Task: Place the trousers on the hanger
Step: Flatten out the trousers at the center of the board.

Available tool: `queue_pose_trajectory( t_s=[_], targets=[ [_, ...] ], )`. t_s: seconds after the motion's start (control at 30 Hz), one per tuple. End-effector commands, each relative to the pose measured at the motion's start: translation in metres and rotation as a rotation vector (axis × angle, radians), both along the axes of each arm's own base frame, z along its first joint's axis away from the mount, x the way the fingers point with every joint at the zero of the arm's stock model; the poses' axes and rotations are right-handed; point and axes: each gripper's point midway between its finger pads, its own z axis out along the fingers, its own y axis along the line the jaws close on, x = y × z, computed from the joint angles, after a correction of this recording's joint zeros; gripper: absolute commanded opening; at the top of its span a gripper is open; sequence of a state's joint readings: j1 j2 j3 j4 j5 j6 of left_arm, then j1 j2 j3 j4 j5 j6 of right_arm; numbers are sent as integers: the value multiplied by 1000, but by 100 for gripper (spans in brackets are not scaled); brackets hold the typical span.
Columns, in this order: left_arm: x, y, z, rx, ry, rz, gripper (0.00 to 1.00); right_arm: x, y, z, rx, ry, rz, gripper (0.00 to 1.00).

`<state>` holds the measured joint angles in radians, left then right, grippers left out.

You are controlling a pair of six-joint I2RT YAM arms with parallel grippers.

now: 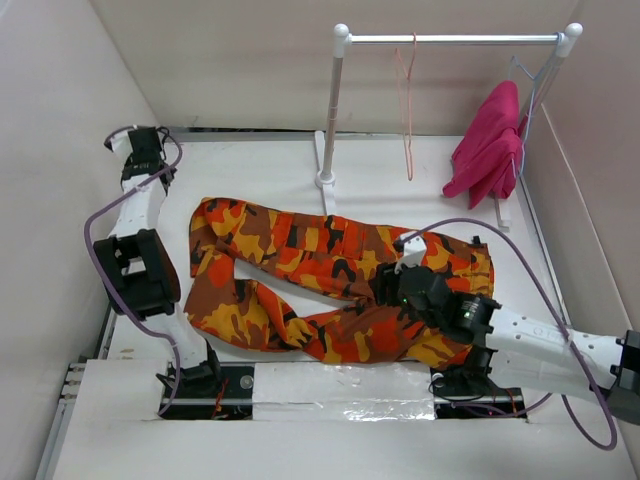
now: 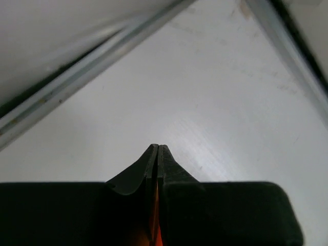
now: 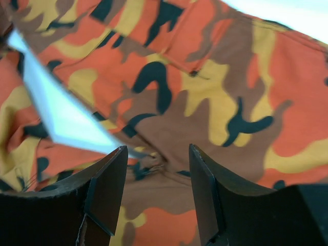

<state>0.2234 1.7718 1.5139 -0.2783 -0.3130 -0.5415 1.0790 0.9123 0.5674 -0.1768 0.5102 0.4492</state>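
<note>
Top external: camo-print trousers [image 1: 330, 290] lie flat and rumpled on the smooth white table [image 1: 260, 170]. The right gripper [image 1: 398, 278] sits low over the crotch area, and the soft cloth legs stretch away from it toward the left arm's side. The thin wire hanger [image 1: 407, 110] hangs from the white tube rail [image 1: 450, 40], beyond that gripper. A magenta garment [image 1: 490, 140] droops at the rail's right end. Only the right wrist view shows its black fingers [image 3: 110, 174] spread apart, cloth just under the tips, nothing pinched. Only the left wrist view shows the left gripper [image 2: 158, 149] pressed closed over bare tabletop, apart from the trousers.
</note>
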Motion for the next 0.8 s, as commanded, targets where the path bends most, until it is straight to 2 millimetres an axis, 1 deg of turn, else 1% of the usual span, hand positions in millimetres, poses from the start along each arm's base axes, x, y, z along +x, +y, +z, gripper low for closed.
queue_pose_trajectory(
  t_s=[0.0,0.03,0.07,0.1,0.13,0.17,0.23,0.3,0.33,0.4,0.43,0.47,0.53,0.57,0.63,0.67,0.7,0.77],
  targets=[
    [-37,-26,-60,-93,172,-105,0,10,-3,18,93,-45,-21,57],
    [-52,-34,-77,-117,184,-118,0,10,1,23,104,-55,-3,57],
    [-59,-39,-85,-142,200,-122,4,14,-1,23,96,-59,-11,57],
    [-74,-47,-102,-179,251,-137,13,20,-2,31,90,-74,-21,57],
    [-82,-51,-110,-190,270,-145,18,20,-2,30,72,-68,-24,57],
    [-88,-54,-118,-198,291,-156,22,25,-4,31,60,-64,-38,57],
    [-109,-54,-134,-182,354,-162,32,29,-2,38,63,-82,-36,57],
    [-118,-57,-142,-186,387,-187,41,29,-1,39,70,-96,-24,57],
    [-124,-59,-149,-197,421,-196,41,28,-2,36,74,-90,-15,57],
    [-131,-61,-158,-203,458,-212,41,28,-6,35,84,-96,-13,57],
    [-137,-62,-167,-205,489,-219,41,29,-7,35,93,-98,-12,57],
    [-138,-64,-172,-214,498,-230,42,29,-11,30,88,-93,-15,57],
    [-140,-74,-184,-247,543,-259,39,27,-12,33,108,-104,-6,57],
    [-141,-79,-187,-231,565,-264,37,28,-15,30,105,-107,-9,57],
    [-144,-68,-190,-172,611,-221,22,25,-14,34,121,-111,7,57],
    [-143,-66,-189,-165,612,-209,14,25,-14,36,126,-113,8,57],
    [-140,-64,-186,-157,606,-201,0,25,-14,37,130,-115,9,57],
    [-128,-61,-170,-139,548,-195,0,24,-13,38,137,-121,16,57]
  ],
)
